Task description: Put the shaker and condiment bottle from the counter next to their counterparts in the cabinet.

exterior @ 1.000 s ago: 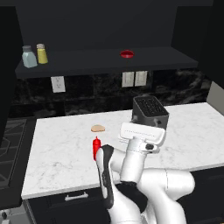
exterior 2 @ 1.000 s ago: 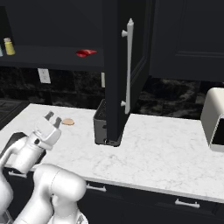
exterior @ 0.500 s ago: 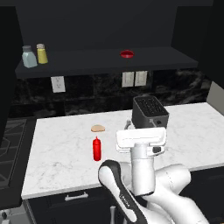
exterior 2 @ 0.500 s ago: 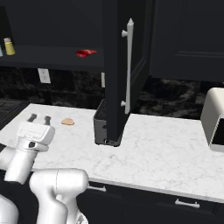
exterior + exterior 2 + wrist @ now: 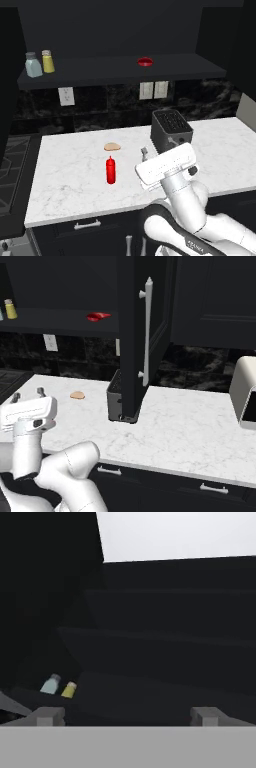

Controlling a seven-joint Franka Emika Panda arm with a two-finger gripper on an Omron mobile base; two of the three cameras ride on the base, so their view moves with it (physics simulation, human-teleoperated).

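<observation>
My claw [image 5: 27,394] stands raised above the front of the white marble surface [image 5: 70,175], its two fingers spread wide and holding nothing. The yellow shaker [image 5: 48,61] sits on the dark cabinet [image 5: 120,70] shelf, just beside the pale blue-grey shaker [image 5: 33,65] at the shelf's left end; through the hand camera I see the same pair side by side. The red condiment bottle [image 5: 111,170] stands upright on the surface, apart from my claw, with a small tan piece of food [image 5: 112,147] lying behind it. The low red round object [image 5: 145,62] rests farther right on the shelf. A dark toaster [image 5: 170,131] stands on the surface behind my arm.
</observation>
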